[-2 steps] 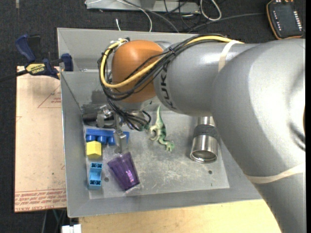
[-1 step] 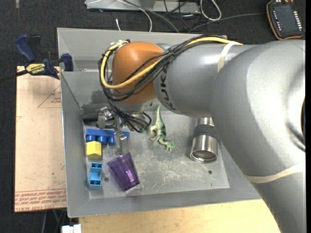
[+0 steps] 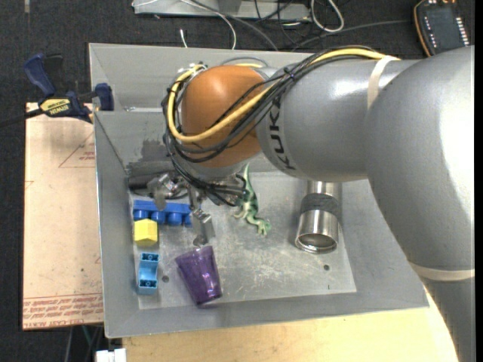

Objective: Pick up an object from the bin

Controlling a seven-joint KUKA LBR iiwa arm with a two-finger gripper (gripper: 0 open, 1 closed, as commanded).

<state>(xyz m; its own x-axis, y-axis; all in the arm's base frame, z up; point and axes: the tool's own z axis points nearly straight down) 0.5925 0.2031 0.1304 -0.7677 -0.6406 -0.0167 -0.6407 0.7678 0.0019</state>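
The grey metal bin has sloped walls and a flat floor, scuffed and streaked pale; beyond its rim at 12 o'clock the ground is dark, with cables trailing over it. At 9 o'clock on the floor, close under the left wall, lies a dark blue studded block; a yellow block touches it at its 7 o'clock; a light blue brick sits at 6 o'clock of that, near the front-left corner. A translucent purple cup lies tipped at the floor's 7 o'clock, near the front edge. The gripper hangs below the orange cover, low over the studded block's right end; whether it is spread or pressed together cannot be told. A green toy lies near the centre; a steel cylinder sits at 3 o'clock, its open mouth showing. Bare floor runs from 5 o'clock along the front edge; the arm covers the right and back.
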